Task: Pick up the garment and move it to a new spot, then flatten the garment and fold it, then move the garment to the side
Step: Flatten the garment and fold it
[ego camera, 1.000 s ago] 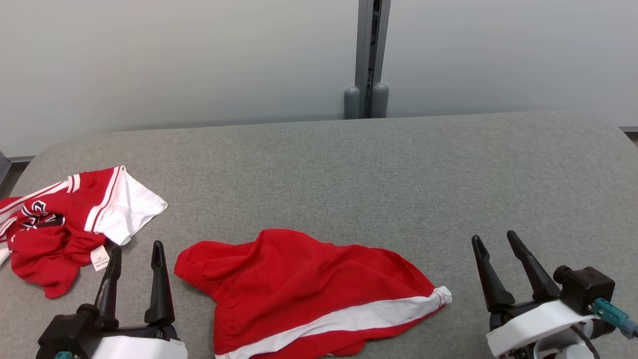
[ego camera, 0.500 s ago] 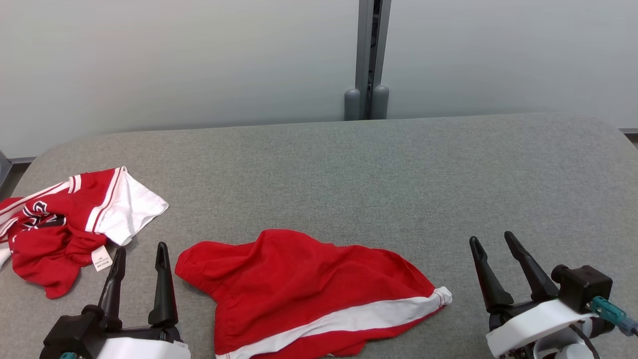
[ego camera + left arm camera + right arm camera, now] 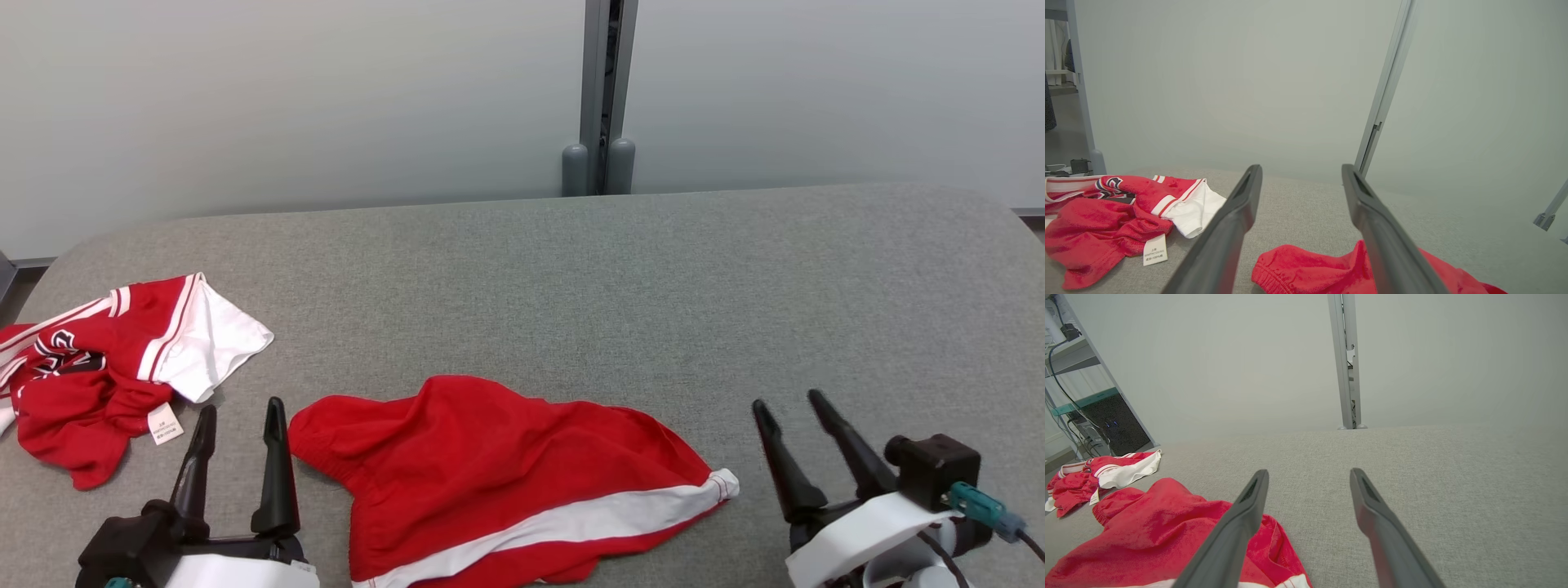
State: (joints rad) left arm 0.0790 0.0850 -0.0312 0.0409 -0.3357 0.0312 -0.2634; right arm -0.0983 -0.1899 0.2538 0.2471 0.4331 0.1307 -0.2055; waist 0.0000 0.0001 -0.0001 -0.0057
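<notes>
Both of your grippers have slid a little toward the centre and lower in the head view over the last second, while the clothes lie where they lay. Nearest you, the left gripper (image 3: 242, 404) and the right gripper (image 3: 785, 398) stand at the front edge, two in all. Each has its two dark fingers spread wide with nothing between them.

Between them, at the front middle, lie the red shorts (image 3: 506, 482): one pair, rumpled. The elastic waistband faces your left gripper, and a white stripe runs out to a hem near your right gripper. Your left gripper's inner finger stands just beside the waistband; it is held above the cloth, not touching. The right gripper is clear of the hem.

Farther off to your left lies a second garment, a crumpled red-and-white jersey (image 3: 98, 367) with one white care label (image 3: 165, 423) showing, apart from the shorts.

Everything rests on one grey fabric-covered table (image 3: 653, 286) with rounded far corners. Behind it stand pale wall panels (image 3: 286, 98), joined at one grey post (image 3: 602, 82) with two rounded caps at its foot. From the right wrist you also see shelving (image 3: 1073, 355) with a dark box (image 3: 1120, 426) past the jersey.
</notes>
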